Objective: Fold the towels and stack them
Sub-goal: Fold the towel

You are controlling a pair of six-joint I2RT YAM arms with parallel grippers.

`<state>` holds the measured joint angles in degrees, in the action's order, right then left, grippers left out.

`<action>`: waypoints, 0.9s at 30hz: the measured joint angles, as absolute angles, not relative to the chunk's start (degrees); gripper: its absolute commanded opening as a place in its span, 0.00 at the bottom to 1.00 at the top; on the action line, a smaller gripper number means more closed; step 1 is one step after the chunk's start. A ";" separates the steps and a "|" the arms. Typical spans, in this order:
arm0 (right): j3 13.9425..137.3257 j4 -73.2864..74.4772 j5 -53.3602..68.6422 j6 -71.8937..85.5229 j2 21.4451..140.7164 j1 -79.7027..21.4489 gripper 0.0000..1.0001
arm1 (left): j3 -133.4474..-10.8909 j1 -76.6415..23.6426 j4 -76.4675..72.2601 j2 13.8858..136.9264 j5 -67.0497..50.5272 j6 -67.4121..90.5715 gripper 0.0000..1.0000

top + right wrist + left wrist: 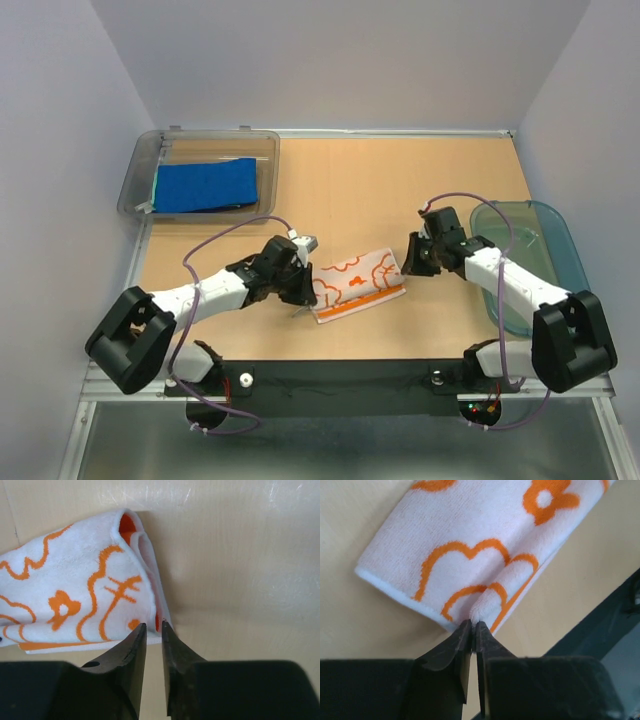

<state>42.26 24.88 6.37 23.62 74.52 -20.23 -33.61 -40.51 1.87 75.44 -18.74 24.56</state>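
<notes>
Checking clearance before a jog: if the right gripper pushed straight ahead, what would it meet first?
The white towel with orange flower prints: its folded end lies directly at the tips of the right gripper, probably touching already.

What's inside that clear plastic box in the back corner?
A folded blue towel lies on top in the bin. A greenish edge peeks out beneath it; the rest is covered.

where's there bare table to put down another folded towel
Widest bare patch: far middle of the table, between the clear bin and the teal basket. A narrower strip lies between the flowered towel and the black rail. Crowded mid-table, where the left gripper and right gripper meet that towel.
</notes>
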 measured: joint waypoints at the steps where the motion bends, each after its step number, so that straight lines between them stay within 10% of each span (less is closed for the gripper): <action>1: 42.26 24.97 6.59 23.81 73.95 -20.23 0.34 | -33.06 -40.84 1.98 74.39 -19.16 25.34 0.46; 7: 42.35 25.26 9.91 24.10 66.26 -19.90 0.38 | -31.68 -42.00 4.64 65.19 -20.01 29.15 0.64; 18: 49.21 23.33 12.91 25.65 69.78 -24.47 0.35 | -37.45 -42.59 5.56 64.60 -14.81 33.61 0.60; 27: 38.02 15.79 12.58 30.46 74.22 -25.50 0.33 | -34.04 -50.43 0.80 75.99 -14.06 38.68 0.21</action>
<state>38.02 15.79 12.58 30.46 74.22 -25.50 -34.04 -50.43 0.80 75.99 -14.06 38.68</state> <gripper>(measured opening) 0.338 0.348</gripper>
